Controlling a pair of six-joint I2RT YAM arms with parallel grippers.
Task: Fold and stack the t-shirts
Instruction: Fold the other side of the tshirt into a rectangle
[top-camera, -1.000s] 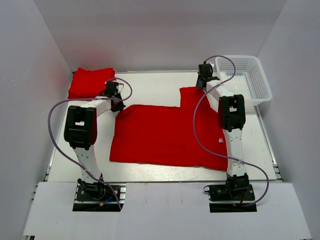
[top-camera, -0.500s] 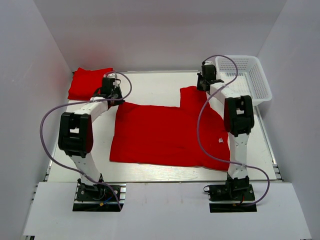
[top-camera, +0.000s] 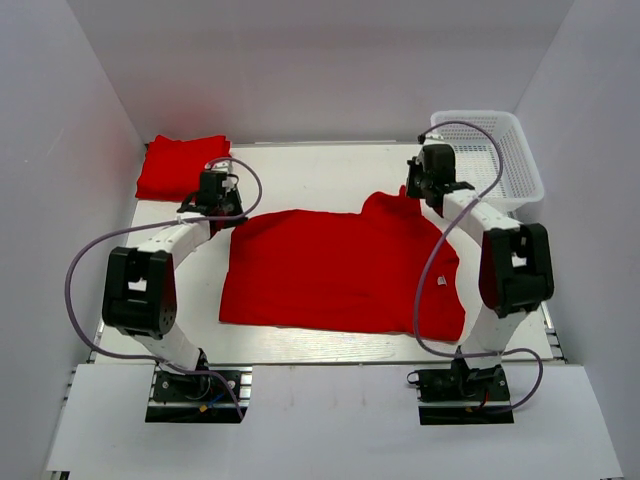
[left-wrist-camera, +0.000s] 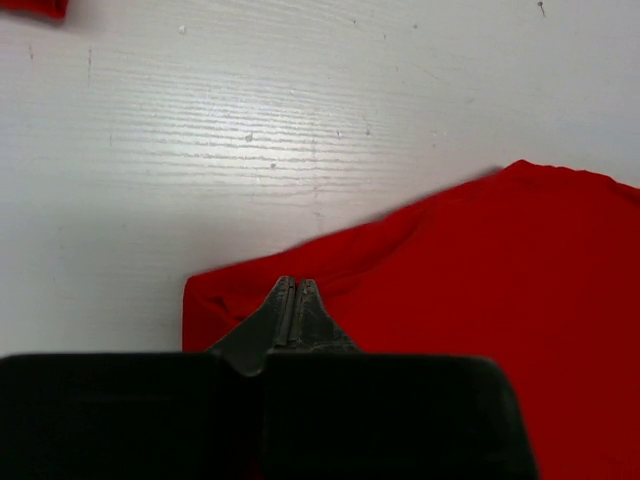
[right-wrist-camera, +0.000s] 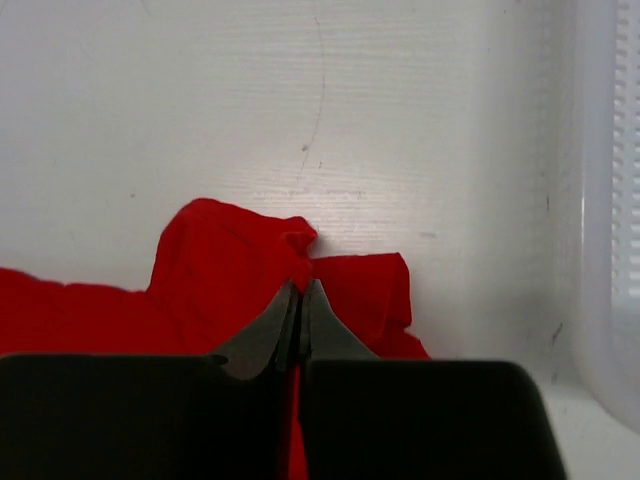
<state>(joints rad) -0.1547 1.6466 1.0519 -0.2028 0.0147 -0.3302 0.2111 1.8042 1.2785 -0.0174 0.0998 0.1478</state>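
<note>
A red t-shirt lies spread flat mid-table, with a small white label near its right side. My left gripper is shut on the shirt's left sleeve a little above the table; its fingertips meet over the cloth. My right gripper is shut on the right sleeve, which is bunched up at the fingertips. A second red t-shirt lies folded at the back left corner.
A white mesh basket stands at the back right, close to my right arm; its wall shows at the right edge of the right wrist view. White walls enclose the table on three sides.
Both grippers rose with the sleeves. The right sleeve, flat and stretched back before, is now bunched and pulled forward. The shirt's left shoulder edge has bent.
</note>
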